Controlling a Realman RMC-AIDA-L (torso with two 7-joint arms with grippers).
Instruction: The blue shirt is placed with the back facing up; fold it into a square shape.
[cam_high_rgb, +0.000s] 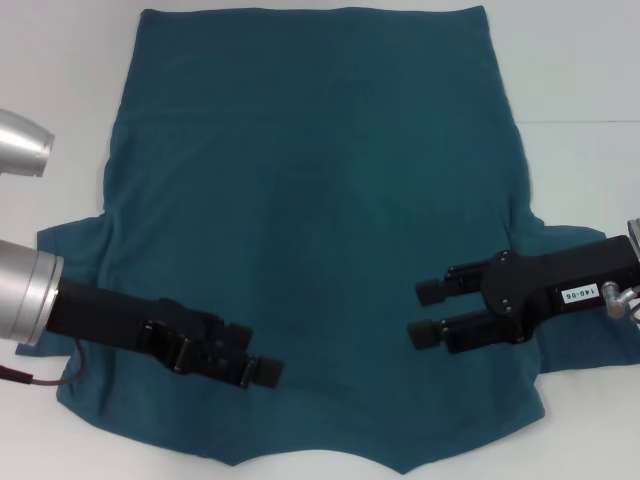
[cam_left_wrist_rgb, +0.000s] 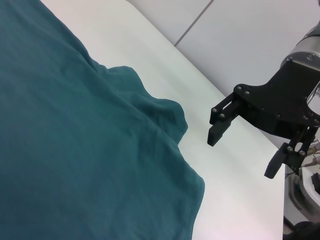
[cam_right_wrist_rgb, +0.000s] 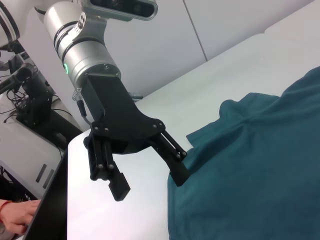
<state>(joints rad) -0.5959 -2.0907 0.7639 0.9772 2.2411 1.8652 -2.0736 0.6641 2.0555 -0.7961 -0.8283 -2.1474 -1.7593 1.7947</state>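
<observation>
Teal shirt (cam_high_rgb: 310, 200) lies flat on my table (cam_high_rgb: 60, 60); left gripper (cam_high_rgb: 262, 372) and right gripper (cam_high_rgb: 425, 312) hover wide-jawed over its near half, apparently readying the first fold.

White table (cam_high_rgb: 580, 60): smooth, matte top. Lying directly on it, one blue shirt (cam_high_rgb: 320, 220), spread flat with its plain side up, both short sleeves out to the sides, hem at the far edge, fabric lightly rumpled.
</observation>
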